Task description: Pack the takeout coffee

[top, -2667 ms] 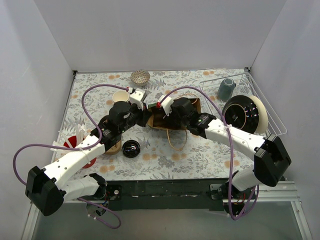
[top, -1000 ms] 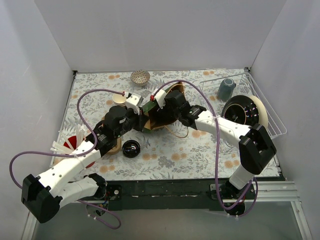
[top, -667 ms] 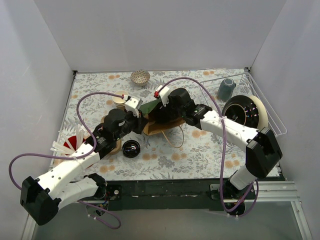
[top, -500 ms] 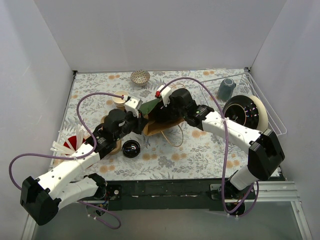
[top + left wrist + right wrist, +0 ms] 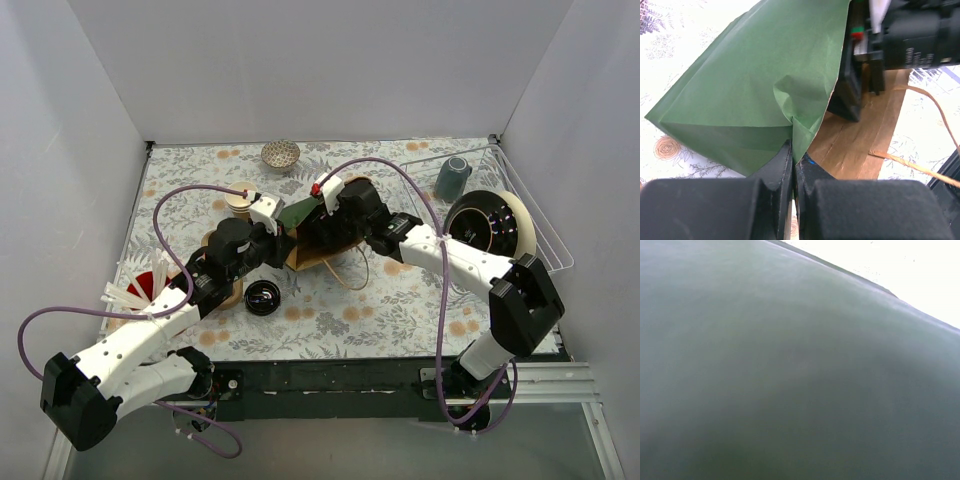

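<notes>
A tan cup (image 5: 238,203) is seen behind the left gripper (image 5: 792,165), whose jaws are clamped on the green bag's (image 5: 755,95) edge. The right gripper's jaws are hidden inside the bag; their state cannot be told.

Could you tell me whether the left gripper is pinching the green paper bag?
Yes, the left gripper is shut on the green paper bag's folded edge in the left wrist view.

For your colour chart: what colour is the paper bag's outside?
Green paper bag; left wrist view shows it best.
</notes>
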Controlling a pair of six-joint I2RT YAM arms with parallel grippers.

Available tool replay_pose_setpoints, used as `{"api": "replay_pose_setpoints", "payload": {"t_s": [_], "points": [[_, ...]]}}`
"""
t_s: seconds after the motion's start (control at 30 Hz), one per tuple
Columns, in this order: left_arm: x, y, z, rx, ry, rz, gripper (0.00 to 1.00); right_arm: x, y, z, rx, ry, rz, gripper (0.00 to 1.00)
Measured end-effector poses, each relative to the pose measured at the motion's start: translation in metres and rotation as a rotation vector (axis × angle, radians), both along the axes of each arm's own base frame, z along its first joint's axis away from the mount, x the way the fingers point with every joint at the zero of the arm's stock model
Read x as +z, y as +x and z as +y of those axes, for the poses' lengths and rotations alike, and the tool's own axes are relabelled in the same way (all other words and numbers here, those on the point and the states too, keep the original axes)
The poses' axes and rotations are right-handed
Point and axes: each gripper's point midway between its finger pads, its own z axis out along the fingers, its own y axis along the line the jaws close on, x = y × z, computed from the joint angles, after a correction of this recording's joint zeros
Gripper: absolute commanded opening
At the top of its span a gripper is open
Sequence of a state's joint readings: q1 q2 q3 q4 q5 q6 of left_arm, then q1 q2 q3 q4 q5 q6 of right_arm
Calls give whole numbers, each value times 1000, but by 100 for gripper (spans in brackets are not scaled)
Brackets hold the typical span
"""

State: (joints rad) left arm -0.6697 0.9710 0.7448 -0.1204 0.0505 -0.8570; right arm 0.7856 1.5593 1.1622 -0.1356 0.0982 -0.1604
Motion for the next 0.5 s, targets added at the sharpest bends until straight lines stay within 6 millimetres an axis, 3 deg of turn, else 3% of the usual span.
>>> {"api": "replay_pose_setpoints", "payload": {"t_s": [0.13, 0.27, 0.4, 0.5], "points": [[0, 0, 0, -1, -1, -1, 0, -7, 9, 2, -24, -11, -11, 84], [1, 0, 0, 0, -4, 0, 0, -5, 16, 8, -29, -4, -22, 71], [0, -1, 0, 0, -6, 5, 0, -5, 13, 16, 9, 25, -7, 64], [0, 0, 0, 6, -10, 9, 0, -4, 8, 23, 48, 53, 10, 64]]}}
